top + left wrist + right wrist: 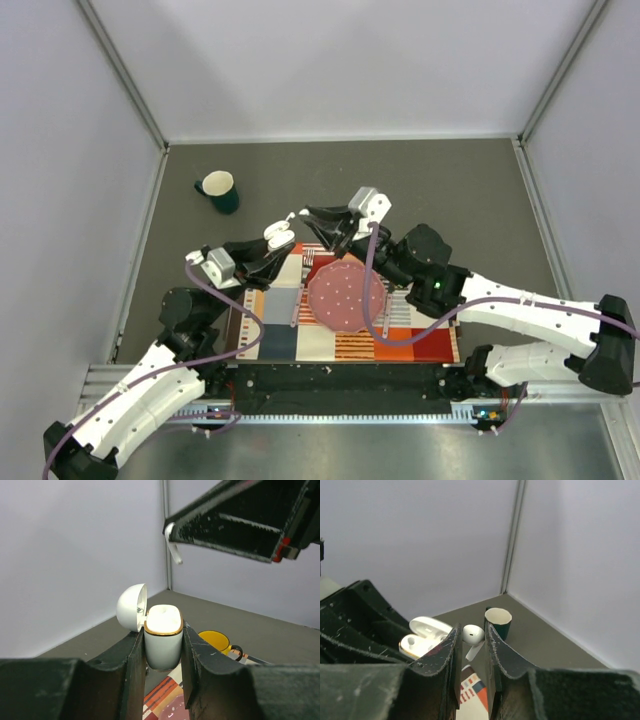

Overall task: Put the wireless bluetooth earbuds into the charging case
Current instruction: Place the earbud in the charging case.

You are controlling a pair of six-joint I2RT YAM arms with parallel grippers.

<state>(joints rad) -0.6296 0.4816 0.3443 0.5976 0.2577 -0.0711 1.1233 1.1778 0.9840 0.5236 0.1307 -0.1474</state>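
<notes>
Closest to the left wrist camera, the left gripper (163, 632) has its two fingers clamped on the lower body of the charging case (162, 650). The case stands upright with its hinged lid (131, 607) open and its gold-rimmed mouth facing up.

In the overhead view both arms reach inward from their bases and meet, raised above the patterned mat (270, 345) and the pink dotted plate (345, 295). The left forearm slants up to the right and the right one up to the left, their tips close together. The right gripper (472, 630) pinches one earbud (473, 634) near its bulb, stem hanging below, just beside and above the open case. Whether the second bud is already seated cannot be told.

Both pieces look light, hard and glossy, so they would likely slip or twist under a loose pinch. The bud seems best held at its bulb, leaving the stem free to enter its socket, and the case by its flat sides below the rim.

Farther back, a dark mug (217, 190) stands well apart, toward the back left corner.
</notes>
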